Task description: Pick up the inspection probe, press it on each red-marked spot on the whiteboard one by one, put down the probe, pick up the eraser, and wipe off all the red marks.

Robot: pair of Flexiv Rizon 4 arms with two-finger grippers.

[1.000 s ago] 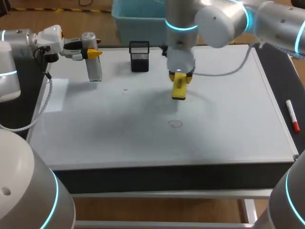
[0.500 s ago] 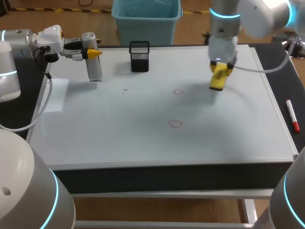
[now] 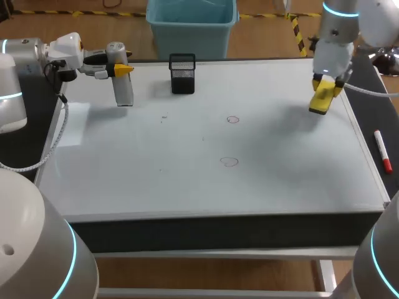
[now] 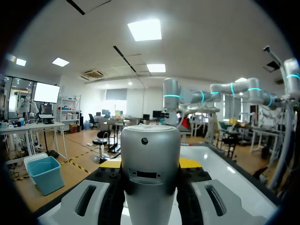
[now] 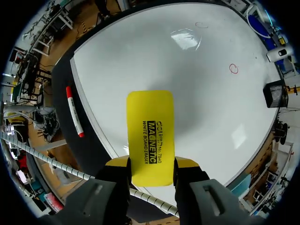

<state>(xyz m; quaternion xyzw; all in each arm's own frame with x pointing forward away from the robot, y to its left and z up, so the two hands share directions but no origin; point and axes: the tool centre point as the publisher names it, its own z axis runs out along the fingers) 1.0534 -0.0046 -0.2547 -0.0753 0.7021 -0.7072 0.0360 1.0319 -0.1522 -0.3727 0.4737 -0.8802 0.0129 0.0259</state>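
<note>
While my right gripper (image 3: 325, 86) is clamped on the yellow eraser (image 3: 320, 101), both fingers pressing its narrow end from two sides, the eraser hangs well to the right of the black mesh cup (image 3: 182, 73), over the whiteboard (image 3: 156, 180), and seems lifted off the surface; two red rings are not yet wiped, the first ring (image 3: 233, 119) near the cup on its right and toward me, the second ring (image 3: 230, 162) farther from the cup in the same direction. My left gripper (image 3: 122, 68) is closed on the inspection probe (image 3: 123, 90), just left of the cup. For the wiping I judge that the eraser must travel back toward the cup, come down with its felt face flat, not on an edge, and pass fully over each ring with steady pressure; a tilted eraser would leave an arc of ink. A red-capped marker (image 3: 382, 151) lies far right of the cup, off the board. As for writing: the eraser's yellow back carries black printed lettering; the board shows only the rings, no words.
</note>
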